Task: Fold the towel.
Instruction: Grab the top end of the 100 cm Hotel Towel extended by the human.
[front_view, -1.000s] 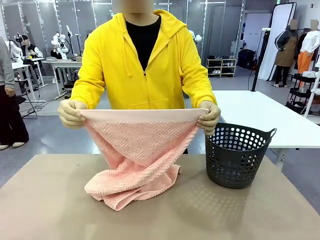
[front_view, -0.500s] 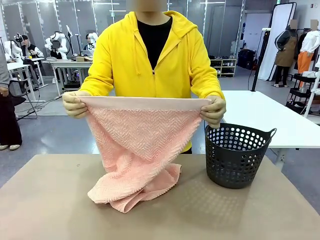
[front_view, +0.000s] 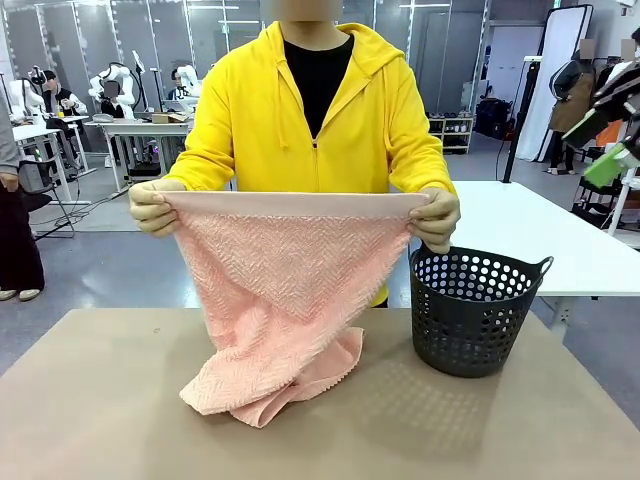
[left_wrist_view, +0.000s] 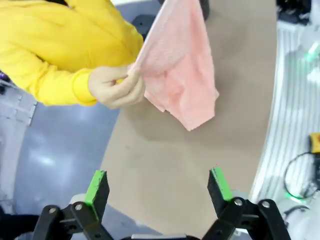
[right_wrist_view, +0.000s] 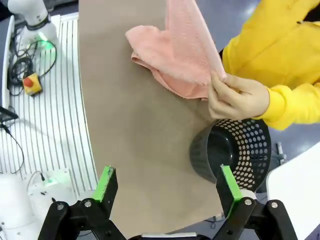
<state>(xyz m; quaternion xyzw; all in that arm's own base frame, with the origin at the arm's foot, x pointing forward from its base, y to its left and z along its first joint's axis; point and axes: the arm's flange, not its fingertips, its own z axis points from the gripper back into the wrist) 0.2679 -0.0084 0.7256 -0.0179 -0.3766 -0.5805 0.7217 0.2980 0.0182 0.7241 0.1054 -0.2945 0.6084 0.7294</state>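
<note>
A person in a yellow hoodie stands at the far side and holds the salmon-pink towel (front_view: 285, 290) by its plain hem band, one hand (front_view: 152, 208) at each top corner. The towel hangs down and its lower end lies bunched on the brown table (front_view: 100, 400). The left wrist view looks down on the towel (left_wrist_view: 180, 65) and a hand (left_wrist_view: 116, 87) pinching its corner; my left gripper (left_wrist_view: 159, 189) is open high above the table. My right gripper (right_wrist_view: 168, 186) is open too, high over the table, with the towel (right_wrist_view: 180, 50) and the other hand (right_wrist_view: 237, 97) below.
A dark grey perforated basket (front_view: 470, 310) stands on the table's right part, close to the person's hand; in the right wrist view the basket (right_wrist_view: 235, 150) looks empty. A white table stands behind at right. Other people and tables show in the far background.
The person has lifted the towel's top edge a little higher and stood more upright. More of the cloth hangs free, and less is piled on the table.
</note>
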